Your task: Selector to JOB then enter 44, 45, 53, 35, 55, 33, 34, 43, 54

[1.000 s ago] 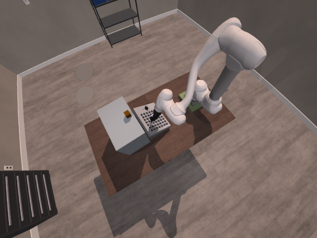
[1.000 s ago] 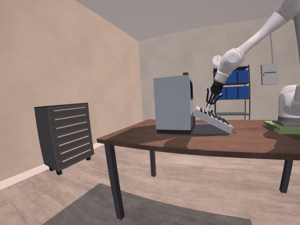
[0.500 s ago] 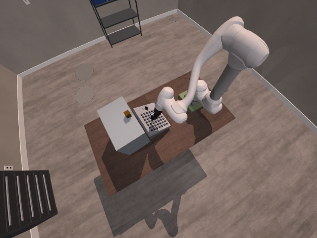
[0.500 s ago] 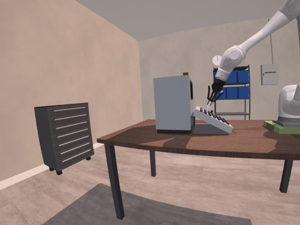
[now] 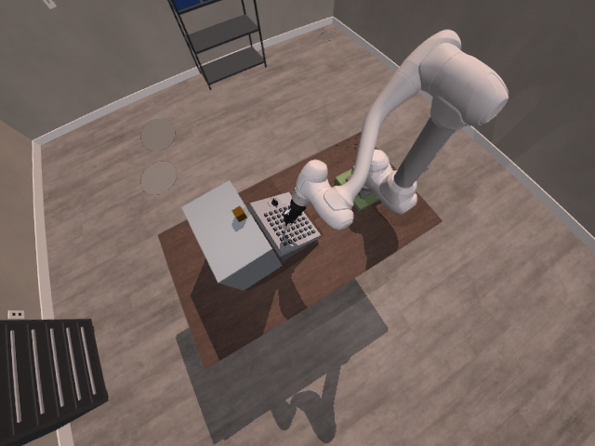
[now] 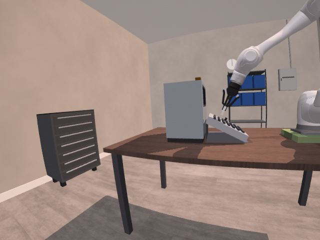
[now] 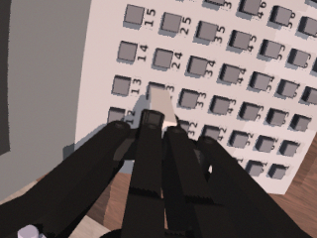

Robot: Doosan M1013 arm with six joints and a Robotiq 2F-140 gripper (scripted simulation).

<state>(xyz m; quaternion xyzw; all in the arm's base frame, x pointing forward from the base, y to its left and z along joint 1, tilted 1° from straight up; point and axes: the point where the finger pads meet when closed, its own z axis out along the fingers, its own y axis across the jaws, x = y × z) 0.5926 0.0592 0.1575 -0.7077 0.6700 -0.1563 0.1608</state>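
The black end effector is closed, a pale rectangular tip protruding; whether gripped, I cannot tell. In the wrist view, square grey key 44 lies right and farther.

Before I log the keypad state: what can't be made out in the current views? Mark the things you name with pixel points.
- Key 23 (image 7: 157, 86): wrist view, mostly behind the pale tip at the hand (image 5: 288, 218) (image 6: 225, 106) (image 7: 157, 103).
- Bottom-row labels: wrist view, behind the black fingers.
- Rightmost keys: wrist view, some cut off by the picture's edge.
- Selector (image 5: 274, 202) setting: top view, print too small.
- Key names: top view, too small.
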